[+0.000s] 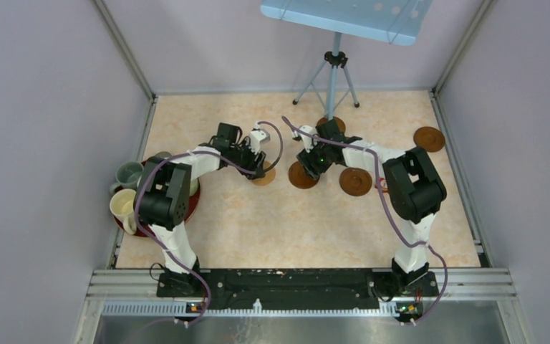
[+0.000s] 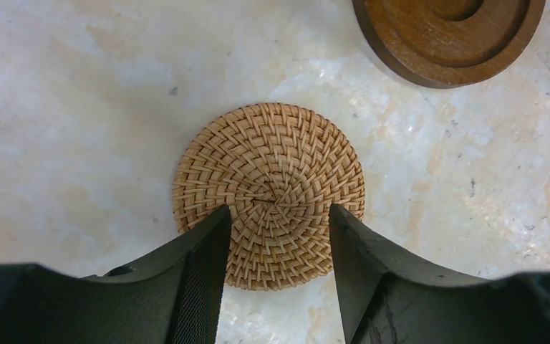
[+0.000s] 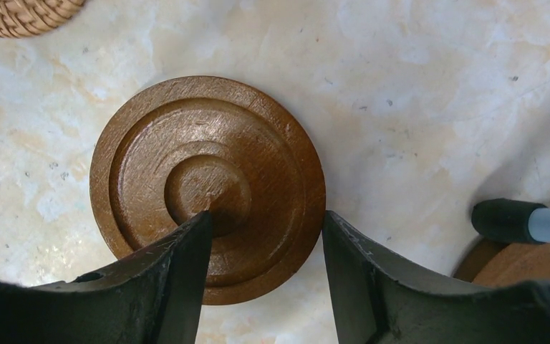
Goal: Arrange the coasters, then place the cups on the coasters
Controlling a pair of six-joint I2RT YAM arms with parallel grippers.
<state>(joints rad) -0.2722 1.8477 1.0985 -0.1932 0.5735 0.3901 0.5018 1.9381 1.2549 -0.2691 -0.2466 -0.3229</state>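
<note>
Left wrist view | left pincer [image 2: 278, 211], jaws apart, directly above woven coaster [image 2: 268, 158], frame centre | right pincer [image 3: 265, 215], apart, above wooden coaster [image 3: 208, 143]

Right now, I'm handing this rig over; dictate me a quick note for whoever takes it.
Left pincer: open, over the woven coaster.
Right pincer: open, over a wooden coaster beside it.
Four more wooden coasters lie scattered on the table.
Cups sit on the red tray, far left.
Done: no cup on a coaster yet.
Left: line up coasters, then place cups.
</note>
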